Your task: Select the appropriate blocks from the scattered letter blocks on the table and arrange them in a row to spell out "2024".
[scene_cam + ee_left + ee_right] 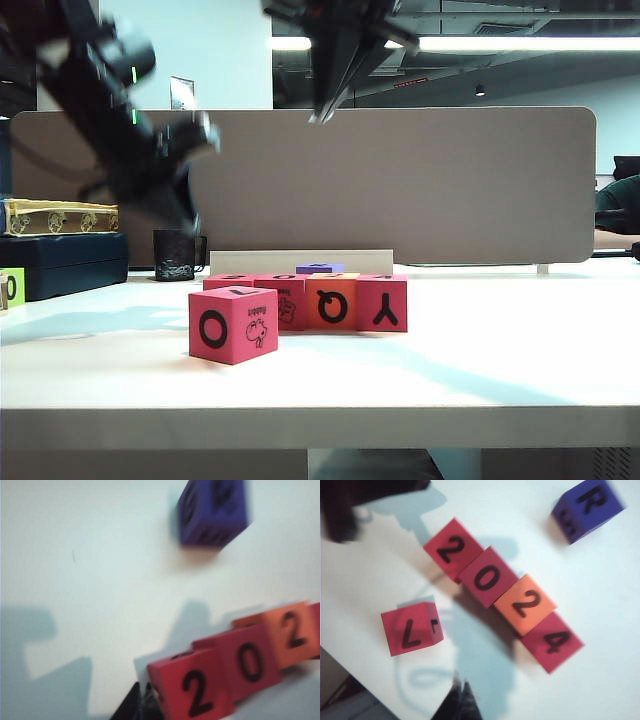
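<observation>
White desk (480,350) in an open office, beige divider panel (400,180) behind, dark cup (175,255) and stacked boxes (60,245) near the back left corner. Toward the middle, a row of four cubes (320,298): red, red, orange, red, touching side by side, front faces showing a small cartoon, a Q and a Y. One more red cube with a bold O (232,323) just in front of the row's left end, nearer the front edge. Purple cube (320,268) behind the row, only its top showing. Left arm (130,130) blurred, raised high over the left part, slanting down toward the cup. Right arm (335,55) overhead above the row, tip pointing down, well clear of the cubes.

From the left wrist: blurred desk, row tops reading 2, 0, 2 (240,670), purple cube apart from them. Left gripper (142,705) a dark tip beside the first cube, fingers pressed together, holding nothing.

From the right wrist: row tops spelling 2024 (502,592), the lone red cube marked L on top near the desk edge, purple cube with R beyond the row. Right gripper (460,700) high above, fingers together, empty.
</observation>
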Tool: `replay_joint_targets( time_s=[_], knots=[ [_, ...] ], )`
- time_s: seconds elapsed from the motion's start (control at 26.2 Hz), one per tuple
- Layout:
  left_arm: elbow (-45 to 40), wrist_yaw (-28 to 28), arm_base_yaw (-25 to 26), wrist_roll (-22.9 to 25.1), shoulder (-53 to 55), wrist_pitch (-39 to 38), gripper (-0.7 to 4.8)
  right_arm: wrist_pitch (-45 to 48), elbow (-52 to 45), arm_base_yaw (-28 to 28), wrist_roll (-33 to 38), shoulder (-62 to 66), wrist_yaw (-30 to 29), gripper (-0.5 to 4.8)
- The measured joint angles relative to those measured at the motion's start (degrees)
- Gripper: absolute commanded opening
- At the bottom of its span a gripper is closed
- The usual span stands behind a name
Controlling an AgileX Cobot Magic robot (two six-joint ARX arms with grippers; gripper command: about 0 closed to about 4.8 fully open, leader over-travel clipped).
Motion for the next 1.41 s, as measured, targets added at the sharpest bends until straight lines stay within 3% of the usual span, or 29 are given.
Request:
replay_joint_targets(
  time_s=[0.53,1.07,1.41],
  knots=[
    [-0.1,0.5,-3.2,6.2,-14.9,-1.6,-0.06,-2.9,-0.2,-8.9,-1.1,-8.0,0.0,-0.02],
    [-0.2,-0.4,-4.9,8.2,-23.7,-2.9,-0.06,-7.4,-0.4,-16.9,-1.7,-15.6,2.5,-0.02],
    [-0.3,-0.4,-4.8,8.3,-25.8,-4.3,-0.06,-6.1,-12.0,-23.2,-1.3,-24.1,2.6,-0.02]
  ],
)
